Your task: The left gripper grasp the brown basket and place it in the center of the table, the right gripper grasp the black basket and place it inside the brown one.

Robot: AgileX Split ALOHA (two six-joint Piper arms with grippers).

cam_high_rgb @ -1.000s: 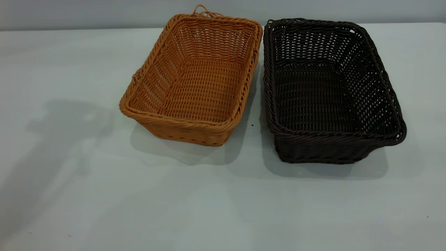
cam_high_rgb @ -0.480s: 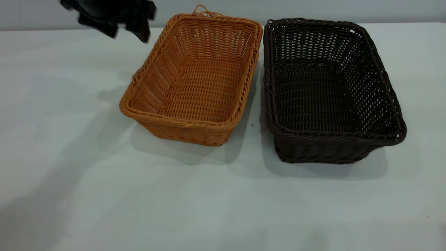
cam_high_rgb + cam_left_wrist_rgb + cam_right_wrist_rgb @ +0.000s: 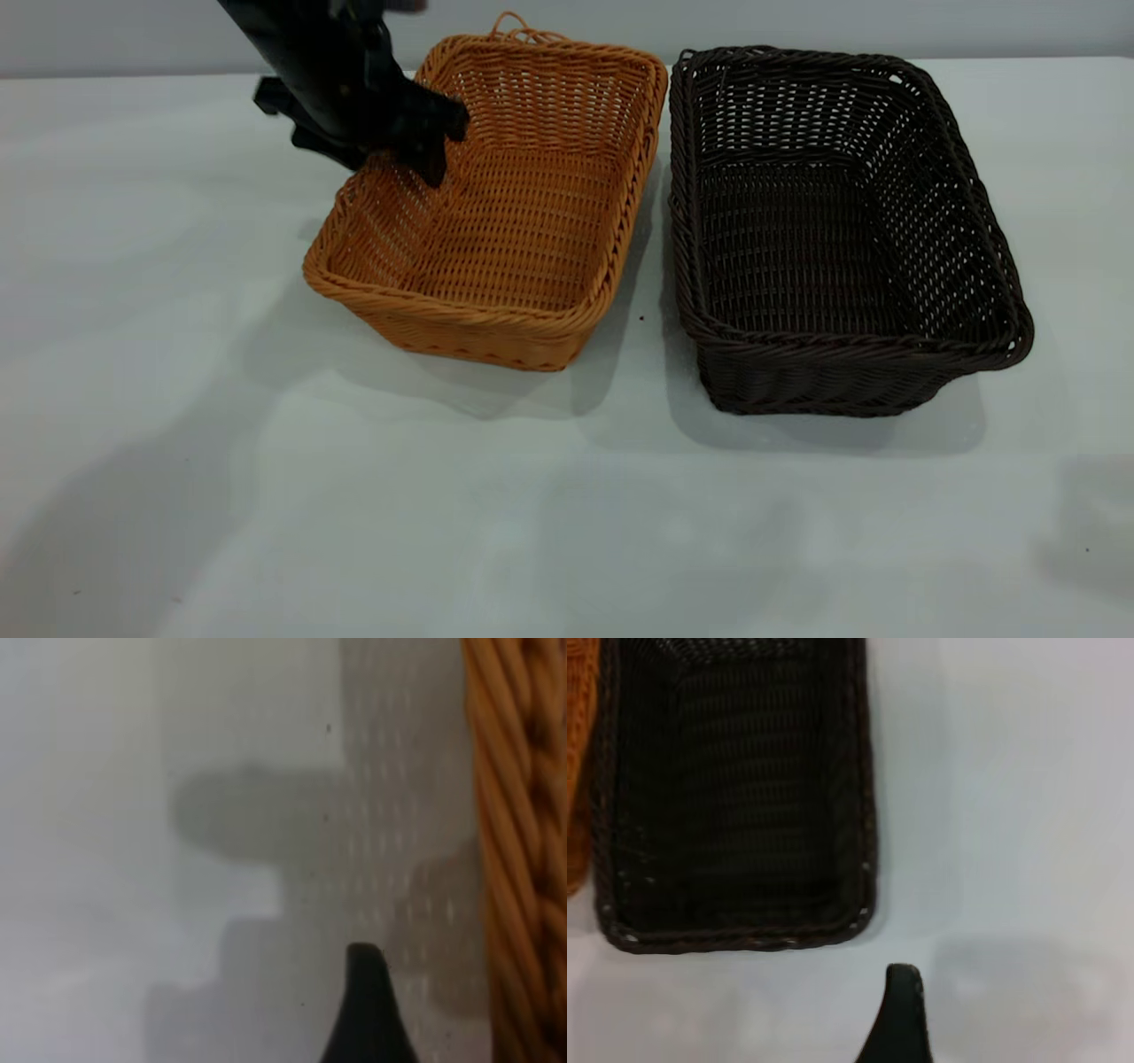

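Observation:
The brown basket (image 3: pixel 496 213) stands on the table (image 3: pixel 177 443) left of centre, its small loop on the far short end. The black basket (image 3: pixel 833 230) stands right beside it, nearly touching. My left gripper (image 3: pixel 390 164) is open over the brown basket's left long rim, one finger (image 3: pixel 434 168) inside and the other outside. In the left wrist view a dark fingertip (image 3: pixel 365 1010) stands beside the braided rim (image 3: pixel 514 859). My right gripper (image 3: pixel 1010 1028) is out of the exterior view. It hovers open above bare table, off one short end of the black basket (image 3: pixel 735 797).
A pale wall runs along the table's far edge (image 3: pixel 797 27). The left arm reaches in from the upper left. A faint shadow (image 3: pixel 1090 532) lies on the table at the near right.
The left arm has come in from the upper left and dropped onto the brown basket's left rim. Neither basket has moved. A faint shadow has appeared at the near right.

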